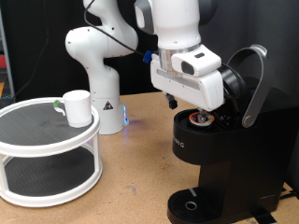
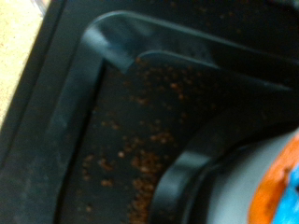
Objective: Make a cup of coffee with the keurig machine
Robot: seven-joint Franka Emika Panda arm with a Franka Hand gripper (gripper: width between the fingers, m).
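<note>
While the keurig machine (image 1: 224,154) stood with its silver-grey lid handle (image 1: 254,86) swung up and back, its pod chamber lay open directly beneath the gripper (image 1: 193,110). A small round pod (image 1: 202,119) with an orange-brown top sat in that chamber, just under the fingertips. Whether the fingers were apart or together could not be told, since the white hand body hid them in the exterior view and the wrist view showed none of them. Nothing could be seen held between them.

Below the gripper, at the foot of the machine, the round drip base (image 1: 190,204) carried no mug. The cup (image 1: 76,107) stood well away from the gripper, toward the exterior view's left, on the dark upper shelf of a round white two-tier stand (image 1: 47,149), its handle turned to the exterior view's left and a small green mark beside it. Behind the gripper, between the stand and the machine, rose the white robot base (image 1: 98,84) on the wooden table (image 1: 131,173).

The wrist view, blurred, was filled with the black moulded interior of the keurig machine (image 2: 121,140), flecked with reddish-brown specks, and an orange and pale blue patch (image 2: 280,182) at one corner.
</note>
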